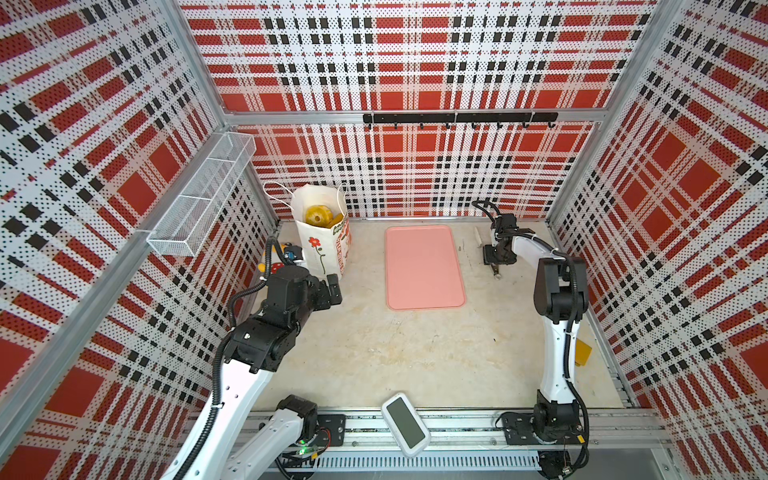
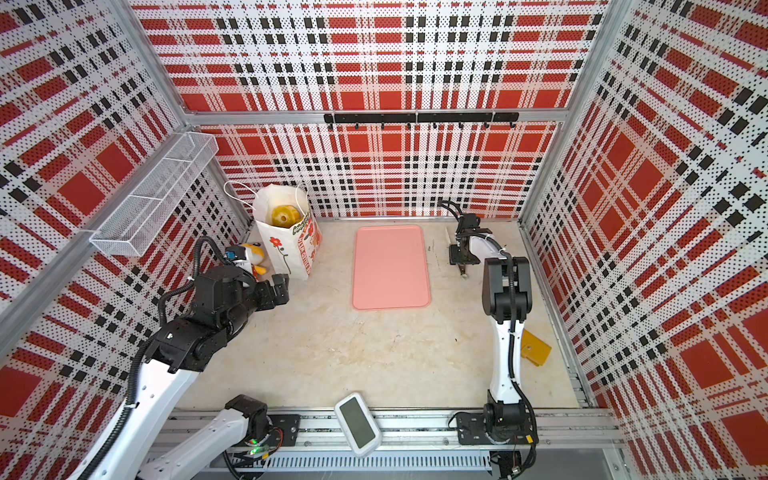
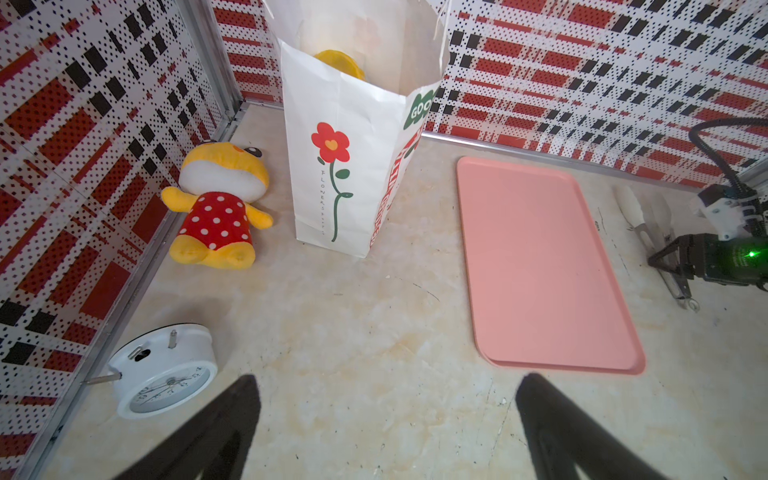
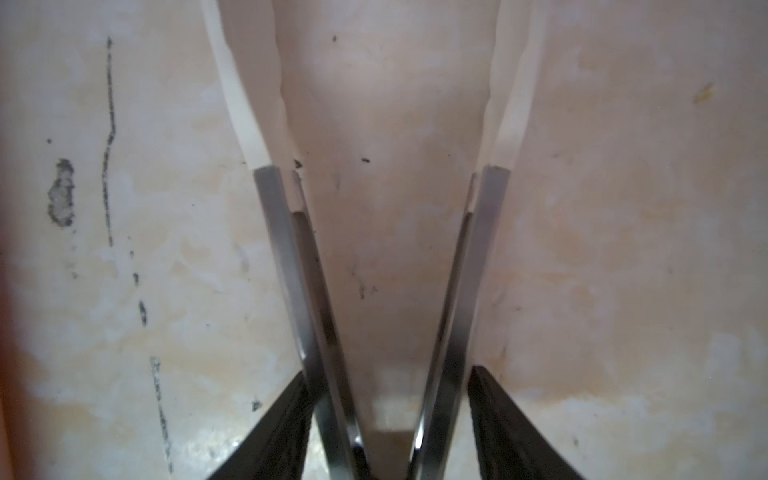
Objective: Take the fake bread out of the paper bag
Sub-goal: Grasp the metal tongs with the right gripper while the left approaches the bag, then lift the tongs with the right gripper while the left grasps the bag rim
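At the far left of the bench (image 1: 374, 353), a white clock (image 3: 164, 374) and a yellow plush toy (image 3: 216, 208) are seen lying by the wall. The left tool (image 3: 390, 378) is held wide open near the paper bag (image 1: 322, 245), which stands upright toward the back left corner; the fake bread (image 1: 318, 215) is seen inside it, near its mouth. A pink tray (image 1: 424, 266) lies in the middle. To the right, tongs (image 4: 286, 249) lying on the bench are about to be clasped by the right tool (image 4: 390, 372), its fingers (image 4: 282, 424) closing around both metal arms.
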You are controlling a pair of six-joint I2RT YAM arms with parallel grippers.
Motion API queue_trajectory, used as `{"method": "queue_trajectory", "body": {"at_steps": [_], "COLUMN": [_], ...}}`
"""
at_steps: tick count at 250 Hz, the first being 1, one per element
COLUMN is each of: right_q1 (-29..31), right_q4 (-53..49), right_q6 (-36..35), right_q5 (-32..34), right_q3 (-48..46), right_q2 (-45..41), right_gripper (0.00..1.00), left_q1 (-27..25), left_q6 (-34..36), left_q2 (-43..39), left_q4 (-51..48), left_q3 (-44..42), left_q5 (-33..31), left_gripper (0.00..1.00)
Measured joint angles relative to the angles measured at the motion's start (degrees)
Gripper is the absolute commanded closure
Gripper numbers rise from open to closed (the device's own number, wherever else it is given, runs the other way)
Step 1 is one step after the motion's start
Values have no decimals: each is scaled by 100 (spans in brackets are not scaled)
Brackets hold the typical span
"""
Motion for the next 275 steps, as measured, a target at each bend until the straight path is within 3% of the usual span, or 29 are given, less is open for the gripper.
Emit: {"method": "queue_trajectory", "body": {"at_steps": [23, 65, 108, 186, 275], "right_q1": [-9, -22, -50, -90, -109], "right_q4": [-118, -168, -133, -409, -638], "right_q6": [33, 46, 79, 415, 852], "right_q5": [-74, -302, -455, -1191, -2164], "right_q3": [59, 61, -398, -1327, -2339], "right_q2": [2, 2, -328, -1982, -3294], "right_gripper": [61, 76, 75, 74, 60], "left_q1": [0, 0, -85, -470, -420], "left_q6": [-15, -59, -57, 107, 776], "left_q2": [-2, 11, 105, 68, 1298], "left_q4": [-7, -133, -435, -780, -1119], "left_q3": [0, 7, 114, 787, 2310], "left_q5": [11, 20, -103, -551, -772], "left_gripper": [1, 1, 0, 0, 1]}}
